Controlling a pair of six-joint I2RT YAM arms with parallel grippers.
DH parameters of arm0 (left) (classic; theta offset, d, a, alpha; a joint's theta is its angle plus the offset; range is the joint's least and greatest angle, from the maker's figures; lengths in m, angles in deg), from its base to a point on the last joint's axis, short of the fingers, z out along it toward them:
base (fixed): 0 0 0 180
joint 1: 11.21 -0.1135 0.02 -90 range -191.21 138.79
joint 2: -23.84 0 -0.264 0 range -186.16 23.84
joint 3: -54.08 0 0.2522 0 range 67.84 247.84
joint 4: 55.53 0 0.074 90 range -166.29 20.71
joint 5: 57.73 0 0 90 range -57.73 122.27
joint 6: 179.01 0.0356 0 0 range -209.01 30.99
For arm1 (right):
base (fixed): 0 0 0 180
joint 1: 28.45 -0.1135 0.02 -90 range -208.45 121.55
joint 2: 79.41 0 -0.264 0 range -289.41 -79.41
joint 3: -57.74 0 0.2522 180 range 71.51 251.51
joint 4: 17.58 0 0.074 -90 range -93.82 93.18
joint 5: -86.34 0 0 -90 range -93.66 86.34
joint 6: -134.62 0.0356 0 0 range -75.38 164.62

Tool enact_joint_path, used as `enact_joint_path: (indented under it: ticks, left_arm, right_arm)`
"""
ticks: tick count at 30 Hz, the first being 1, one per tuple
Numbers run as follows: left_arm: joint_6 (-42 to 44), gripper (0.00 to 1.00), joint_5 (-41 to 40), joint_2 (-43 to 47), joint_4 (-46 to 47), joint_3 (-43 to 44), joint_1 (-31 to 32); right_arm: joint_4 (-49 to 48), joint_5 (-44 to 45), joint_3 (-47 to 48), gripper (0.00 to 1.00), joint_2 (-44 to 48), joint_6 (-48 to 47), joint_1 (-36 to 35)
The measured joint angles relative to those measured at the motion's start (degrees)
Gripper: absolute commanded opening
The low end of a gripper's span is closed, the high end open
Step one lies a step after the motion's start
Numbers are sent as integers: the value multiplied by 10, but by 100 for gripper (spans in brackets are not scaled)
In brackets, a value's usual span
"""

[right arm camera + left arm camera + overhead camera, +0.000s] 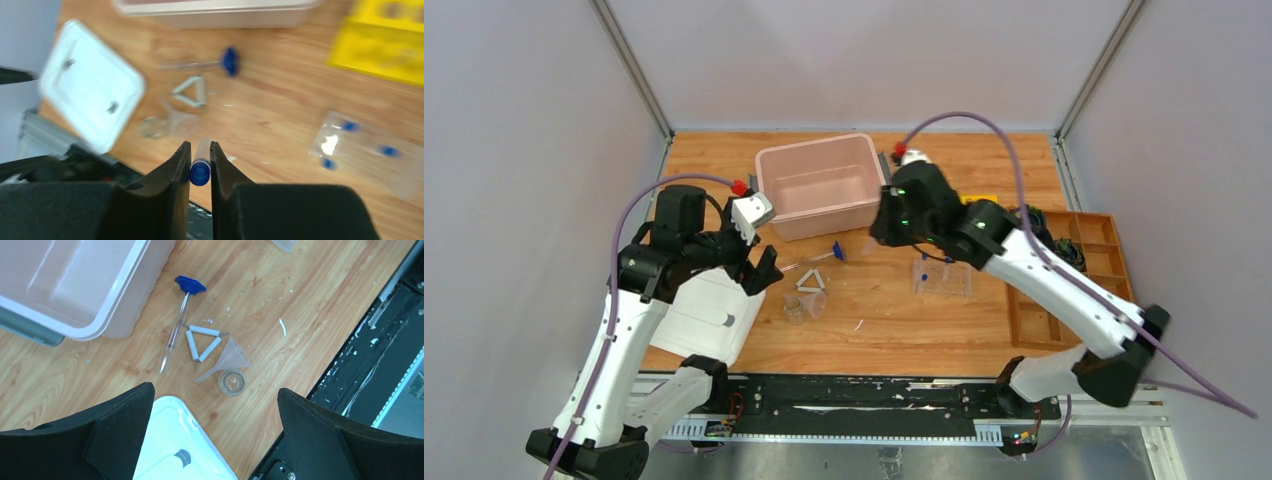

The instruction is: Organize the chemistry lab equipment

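Tube (200, 169), blue cap facing the wrist camera, is pinched between the fingers of the right pincer (200, 150), clear of the table. The rack (367, 150) lies ahead and to that pincer's right, with blue caps in it (view blurred, so I can't vouch for the count). The left pincer (215, 390) is spread wide and grips nothing. Just ahead of it I see the cup (233, 381), with the funnel (230, 357) beside it. Past those are the triangle (202, 342), then the rod (175, 335), blue end nearest the bin (75, 285). The lid (175, 440) sits on the table below its fingers.
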Motion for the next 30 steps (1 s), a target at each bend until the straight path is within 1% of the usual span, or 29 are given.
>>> enact_joint_path:
  ticks: [5,9,12,16,23,30]
  left_arm:
    - [-32,100,-34,-8,-2,10,0]
    - [-43,100,-47,-16,-2,11,0]
    - [-49,100,-51,-19,-2,11,0]
    - [-52,100,-56,-21,-2,12,0]
    - [-53,100,-60,-21,-2,12,0]
    - [-53,100,-60,-25,-2,12,0]
  right_arm:
    - [37,102,-110,0,150,-37,103]
    - [57,148,-178,0,208,-56,156]
    - [63,160,-215,0,209,-63,180]
    - [66,175,-253,0,188,-66,204]
    - [57,183,-288,0,173,-66,210]
    - [25,183,-327,0,166,-65,213]
